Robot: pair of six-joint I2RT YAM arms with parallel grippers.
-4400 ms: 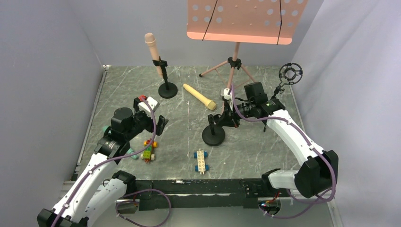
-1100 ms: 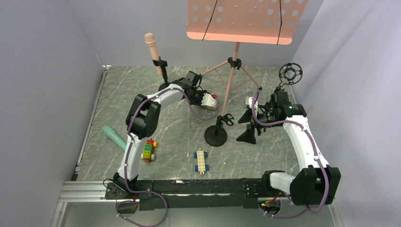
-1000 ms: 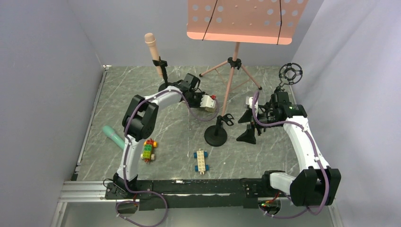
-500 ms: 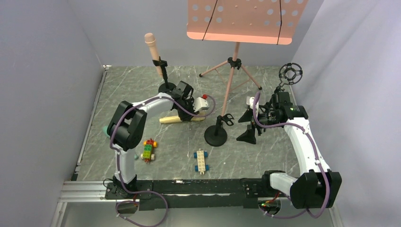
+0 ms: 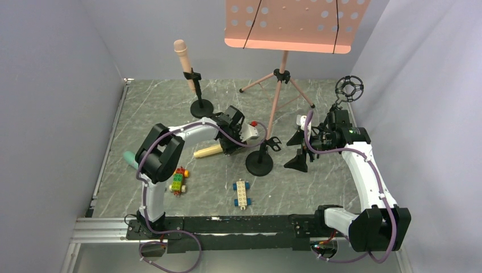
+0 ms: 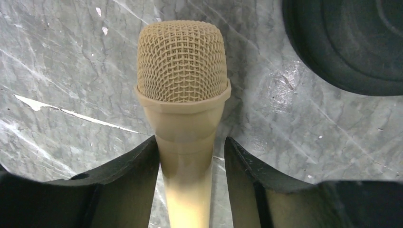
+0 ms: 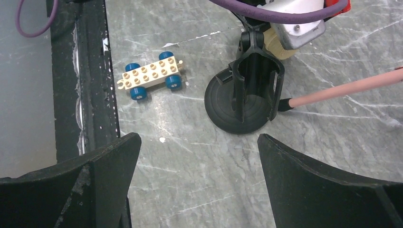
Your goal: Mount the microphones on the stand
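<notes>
A grey marbled table (image 5: 318, 176) carries two toy brick cars, well apart from each other. The colourful car (image 5: 178, 182) of red, yellow and green bricks stands on the left, and the flat cream car (image 5: 242, 193) with blue wheels lies nearer the middle, not far from the black rail (image 5: 227, 224) at the near edge. At the back a music stand (image 5: 282, 61) rises on thin pink tripod legs, and its salmon plate (image 5: 295, 23) with round holes is above the far side of the table.

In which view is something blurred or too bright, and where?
Top external: even light, sharp, faint shadows. Left wrist: the yellow microphone has a sharp mesh head, its handle near the lens soft and overbright. Right wrist: the brick car and the black stand are sharp; the near jaws dark, slightly soft.
</notes>
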